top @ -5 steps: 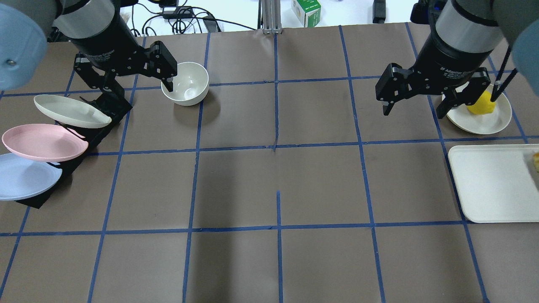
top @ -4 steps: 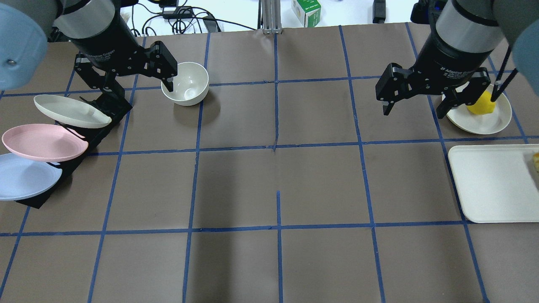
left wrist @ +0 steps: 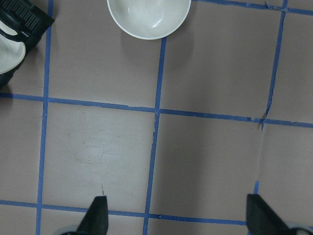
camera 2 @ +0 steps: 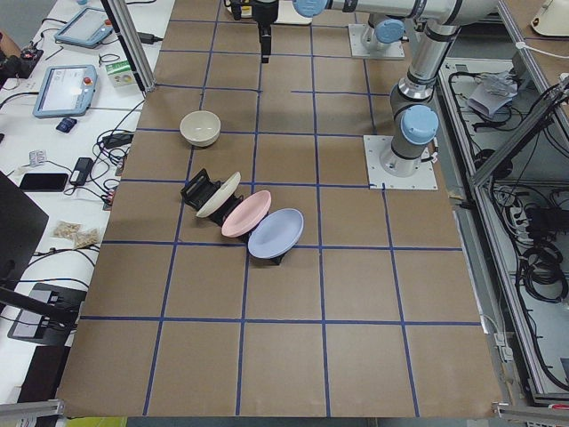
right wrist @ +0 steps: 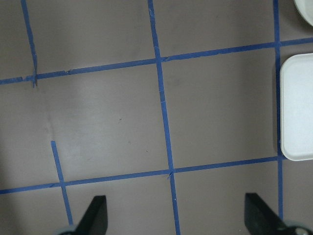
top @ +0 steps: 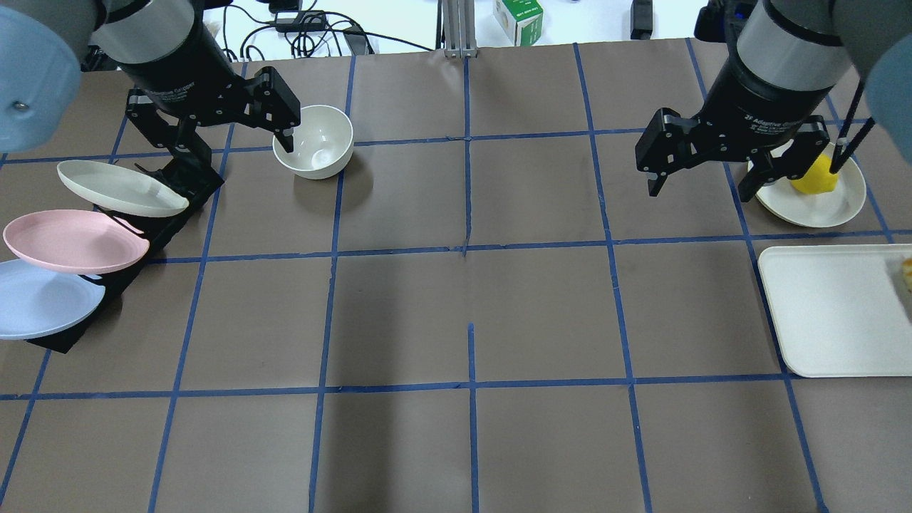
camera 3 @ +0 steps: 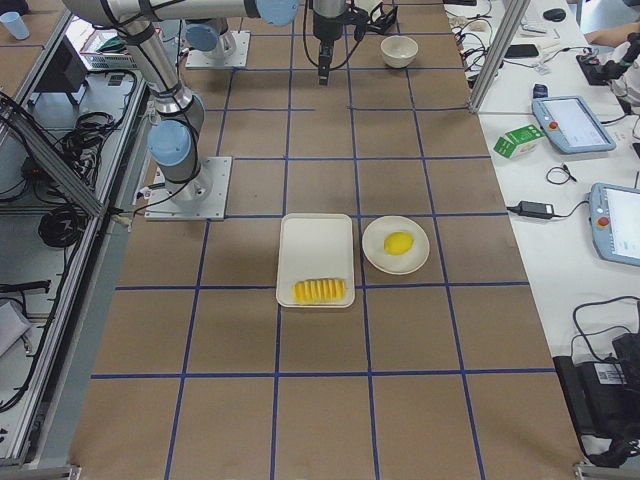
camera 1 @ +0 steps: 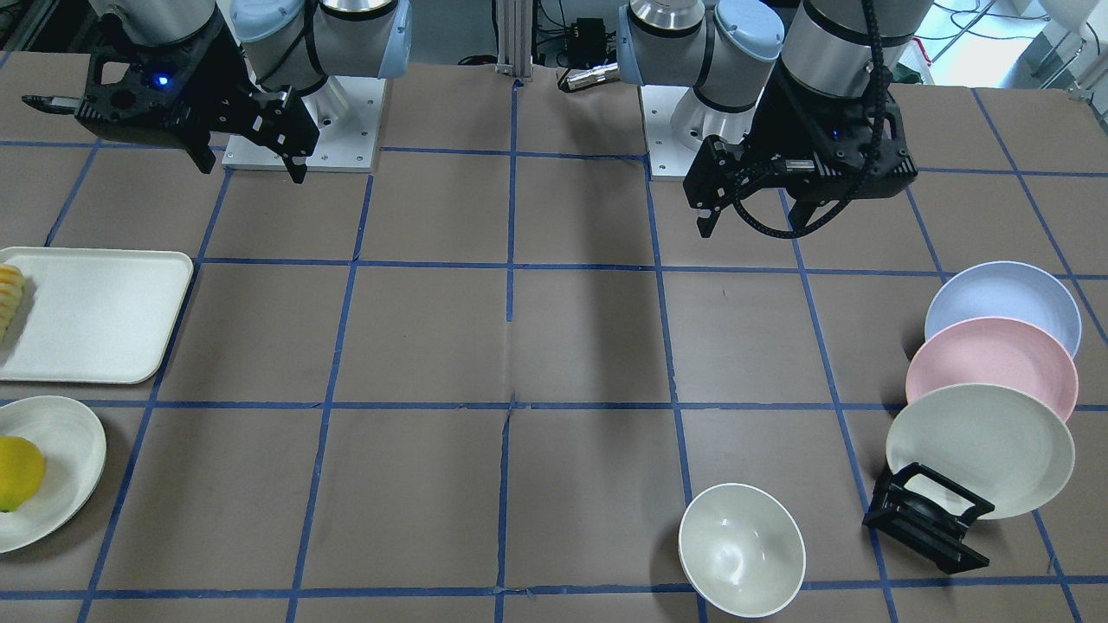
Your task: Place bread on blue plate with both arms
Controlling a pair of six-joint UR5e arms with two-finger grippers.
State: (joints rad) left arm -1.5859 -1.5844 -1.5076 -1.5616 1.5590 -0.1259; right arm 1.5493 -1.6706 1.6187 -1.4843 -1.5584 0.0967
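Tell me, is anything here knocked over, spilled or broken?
Nothing stands out. The blue plate, pink plate and cream plate tilt only because they stand in a black rack. The bread lies whole at one end of its tray; the bowl sits upright.

— What do the arms look like?
— The left arm (camera 1: 827, 52) and right arm (camera 1: 160, 17) are silver-grey tubes with rounded light-blue joint caps (camera 1: 746, 28); one cap shows a small screw (top: 20, 105); a black ribbed cable (camera 1: 876, 61) runs along the left arm.
— And the ends?
— The right gripper (top: 698, 192) is black and angular, with white "Adaptive" lettering (top: 773, 118) and a blue light (camera 1: 162, 81); the left gripper (camera 1: 753, 227) is black too.
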